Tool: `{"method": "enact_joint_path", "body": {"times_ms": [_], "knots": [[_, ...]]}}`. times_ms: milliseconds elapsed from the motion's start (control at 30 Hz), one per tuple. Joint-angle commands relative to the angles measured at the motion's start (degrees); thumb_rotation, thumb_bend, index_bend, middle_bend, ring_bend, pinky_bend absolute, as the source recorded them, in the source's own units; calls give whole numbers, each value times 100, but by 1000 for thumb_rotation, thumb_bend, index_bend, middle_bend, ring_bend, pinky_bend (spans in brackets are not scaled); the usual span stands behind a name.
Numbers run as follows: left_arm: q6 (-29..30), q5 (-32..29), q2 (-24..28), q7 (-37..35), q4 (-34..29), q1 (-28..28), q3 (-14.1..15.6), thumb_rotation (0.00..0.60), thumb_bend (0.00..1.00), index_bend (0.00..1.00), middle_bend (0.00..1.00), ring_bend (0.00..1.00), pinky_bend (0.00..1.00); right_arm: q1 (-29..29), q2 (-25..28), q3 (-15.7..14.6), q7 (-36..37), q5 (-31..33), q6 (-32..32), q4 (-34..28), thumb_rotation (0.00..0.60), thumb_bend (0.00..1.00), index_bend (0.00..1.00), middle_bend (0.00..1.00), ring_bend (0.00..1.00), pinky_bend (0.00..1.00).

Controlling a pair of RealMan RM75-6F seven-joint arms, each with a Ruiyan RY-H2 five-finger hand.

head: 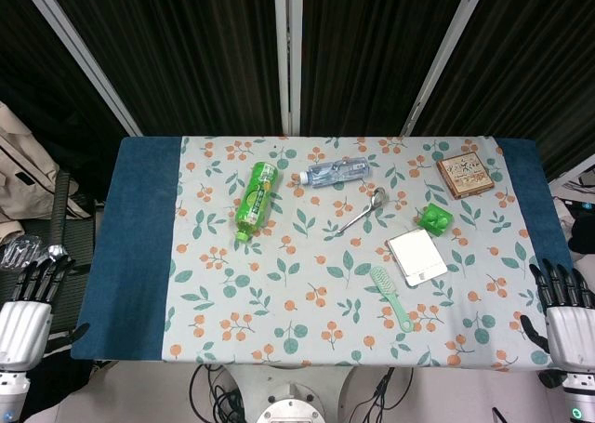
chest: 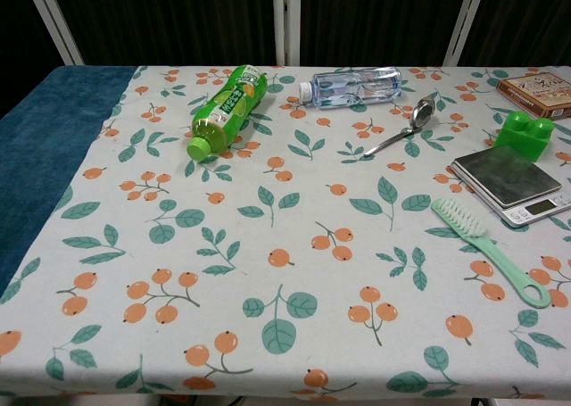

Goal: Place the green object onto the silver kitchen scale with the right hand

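A small bright green block (head: 433, 218) (chest: 525, 135) sits on the floral cloth just beyond the far corner of the silver kitchen scale (head: 417, 257) (chest: 506, 176), whose platform is bare. My right hand (head: 562, 304) hangs off the table's right front corner, fingers spread, holding nothing, well to the right of the scale. My left hand (head: 28, 304) is raised beside the left front corner, fingers apart and empty. Neither hand shows in the chest view.
A green drink bottle (head: 255, 199) (chest: 227, 107) lies at the left rear, a clear water bottle (head: 337, 172) (chest: 351, 86) behind the middle. A spoon (head: 363, 210) (chest: 401, 129) lies left of the block, a mint brush (head: 390, 297) (chest: 489, 251) before the scale, a brown box (head: 466, 173) at the back right.
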Motion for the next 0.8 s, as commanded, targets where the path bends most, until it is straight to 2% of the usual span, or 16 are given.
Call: {"method": "enact_joint_path", "body": {"times_ms": [33,233,433,667,800], "knots": [[-35,-24,29,44,-47,-8,5,600,53,26,27,0,0,7,45,-28,183,-90,-43,-7,600,257,0,0,0,0],[-28,6,67,118,-126,-7,26,600,53,26,26,0,0,19,37,-54,177,-185,-104,0,600,273,0,0,0,0],[-37,15,87,165,-192,-6,42,600,53,26,27,0,0,111,152,-155,-31,-257,-424,-264,600,311,0,0,0,0],[-179,23,51,236,-257,-99,35,600,53,26,26,0,0,406,2,-366,-749,-872,-730,-560,600,343,0,0,0,0],[-229,53,17,267,-258,-129,57,600,52,26,27,0,0,594,-194,-386,-1249,-922,-1126,-663,600,373,0,2,0,0]]}}
